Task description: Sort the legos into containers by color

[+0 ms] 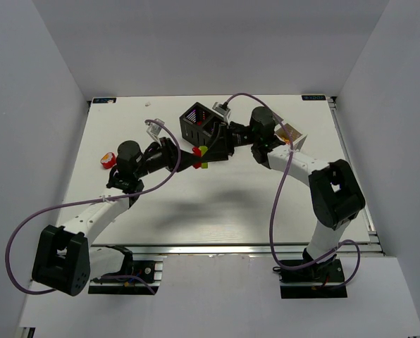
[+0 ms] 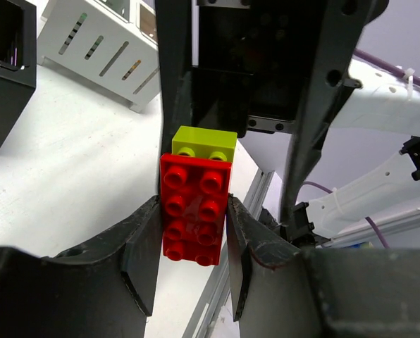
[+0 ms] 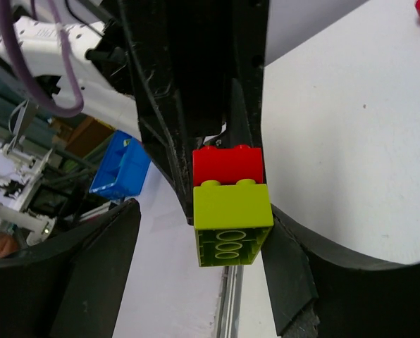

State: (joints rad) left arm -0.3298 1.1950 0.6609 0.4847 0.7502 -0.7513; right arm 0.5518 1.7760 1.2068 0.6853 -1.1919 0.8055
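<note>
Left pincer (image 2: pixel 192 243) clamps red-and-lime plastic brick stack (image 2: pixel 194 204); right pincer (image 3: pixel 204 229) gapes wide around it, black slotted plastic bin (image 1: pixel 189 125) near.

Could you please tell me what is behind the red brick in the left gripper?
A lime-green brick, joined to the far end of the red brick. The right gripper covers whatever lies beyond.

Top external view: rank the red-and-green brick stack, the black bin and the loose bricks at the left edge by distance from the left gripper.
1. Red-and-green stack, clamped in the left gripper, table centre.
2. Black bin, just behind it.
3. Loose bricks, far left.
</note>
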